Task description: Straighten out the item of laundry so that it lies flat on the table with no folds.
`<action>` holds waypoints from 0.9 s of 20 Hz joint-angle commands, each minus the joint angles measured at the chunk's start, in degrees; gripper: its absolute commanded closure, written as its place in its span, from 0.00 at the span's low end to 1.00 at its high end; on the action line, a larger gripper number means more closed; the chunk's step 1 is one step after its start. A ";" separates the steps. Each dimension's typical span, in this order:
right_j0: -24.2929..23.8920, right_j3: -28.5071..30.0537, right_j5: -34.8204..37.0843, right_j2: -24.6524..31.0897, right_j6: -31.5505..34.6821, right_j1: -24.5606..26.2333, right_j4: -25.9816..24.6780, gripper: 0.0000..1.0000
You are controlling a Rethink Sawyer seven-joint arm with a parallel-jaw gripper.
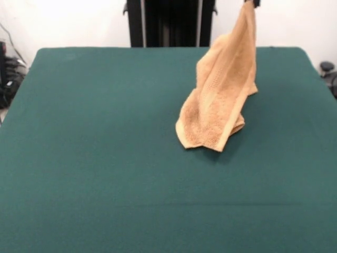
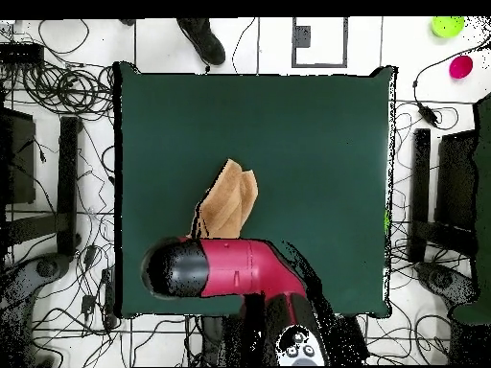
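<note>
The item of laundry point(image 1: 224, 89), a tan-orange terry towel, hangs in a tall cone from one raised corner. Its lower end rests crumpled and folded on the green table point(image 1: 105, 158), right of centre. Only the dark tips of my gripper point(image 1: 251, 2) show at the top edge of the front view, shut on the towel's top corner. In the overhead view the towel point(image 2: 230, 201) pokes out from under the red and black arm point(image 2: 225, 268), which hides the gripper; bare table point(image 2: 316, 144) lies all around it.
The floor around the table is covered with cables point(image 2: 58, 86) and dark equipment point(image 2: 441, 192). A pink bowl point(image 2: 461, 66) and a green one point(image 2: 447, 26) sit on the floor beyond one corner. A dark shoe point(image 2: 203, 40) shows at the table's far edge.
</note>
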 commanded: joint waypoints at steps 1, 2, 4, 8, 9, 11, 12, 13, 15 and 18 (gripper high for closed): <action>2.56 -4.79 11.12 -0.29 12.99 -0.13 4.42 1.00; 2.58 -5.13 12.16 -0.35 12.84 -0.43 4.65 1.00; 2.48 -6.11 14.38 -0.54 12.42 -0.84 4.71 1.00; 2.18 -7.21 17.22 -1.14 12.11 -1.53 4.41 1.00; 2.05 -7.20 17.65 -1.33 12.01 -1.88 4.36 1.00; 1.43 -7.06 18.97 -1.74 11.24 -2.80 4.21 1.00; 0.92 -6.92 19.60 -1.86 10.50 -3.34 4.21 1.00; 0.42 -6.79 20.48 -2.12 9.76 -3.92 4.06 1.00; -0.95 -6.66 22.34 -2.30 7.71 -4.95 3.73 1.00; -3.03 -6.58 24.10 -2.20 5.09 -5.94 3.57 1.00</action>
